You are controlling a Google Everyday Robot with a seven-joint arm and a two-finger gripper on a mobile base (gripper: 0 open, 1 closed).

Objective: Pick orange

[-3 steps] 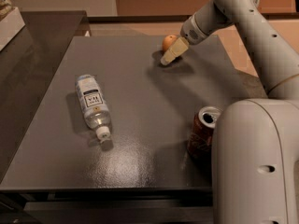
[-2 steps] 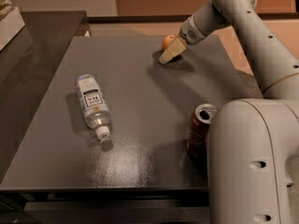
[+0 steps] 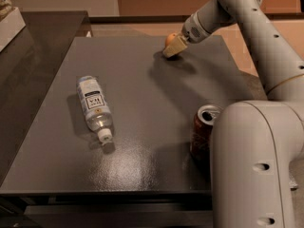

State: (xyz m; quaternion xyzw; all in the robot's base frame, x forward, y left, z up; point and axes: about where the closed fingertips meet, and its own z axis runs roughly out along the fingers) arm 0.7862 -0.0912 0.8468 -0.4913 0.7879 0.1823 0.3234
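The orange (image 3: 169,38) is at the far side of the dark table (image 3: 142,108), near its back edge. My gripper (image 3: 173,47) reaches down to it from the right, and its pale fingers (image 3: 175,46) are closed on the fruit, covering its lower right part. The orange sits on the table surface, with a shadow beneath it. Only its upper left part shows.
A clear water bottle (image 3: 95,106) lies on its side at the table's left middle. A red soda can (image 3: 204,133) stands at the front right, close against my arm's large base segment (image 3: 251,165). A darker counter (image 3: 33,56) adjoins on the left.
The gripper's fingers have drawn closer together at the orange, without rising from the table surface. The bottle has not moved, but the can has shifted slightly left.
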